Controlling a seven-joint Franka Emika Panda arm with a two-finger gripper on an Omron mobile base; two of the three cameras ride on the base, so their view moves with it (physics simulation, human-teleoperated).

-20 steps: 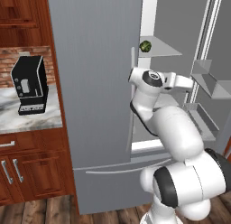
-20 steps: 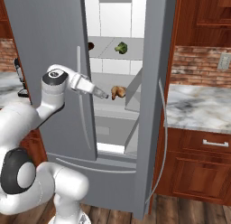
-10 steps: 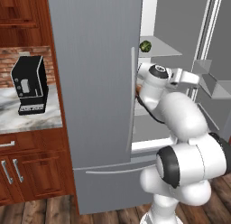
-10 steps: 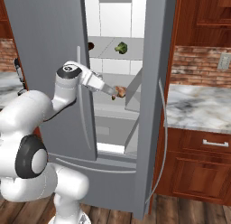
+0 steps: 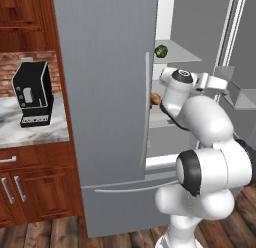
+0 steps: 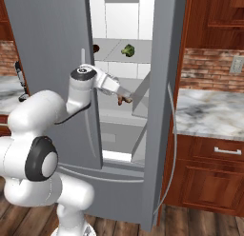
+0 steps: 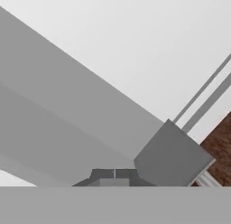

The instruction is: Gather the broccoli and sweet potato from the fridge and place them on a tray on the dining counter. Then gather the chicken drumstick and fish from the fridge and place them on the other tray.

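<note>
The fridge stands with its right door swung open. On an upper shelf sits the green broccoli, and left of it a small dark reddish item, possibly the sweet potato. One shelf lower lies a brown piece that looks like the chicken drumstick. My gripper hovers by the inner side of the open right door, shut and empty. In the hand view the fingertips press together, facing the door's inner wall. The fish, trays and dining counter are out of view.
A grey door bin juts out close to the hand. The shut left fridge door flanks my arm. A black coffee machine sits on the marble counter to the left, and another marble counter lies right of the fridge.
The arm has stretched forward and the hand has moved to the right, toward the open right door. The food items have not moved.
</note>
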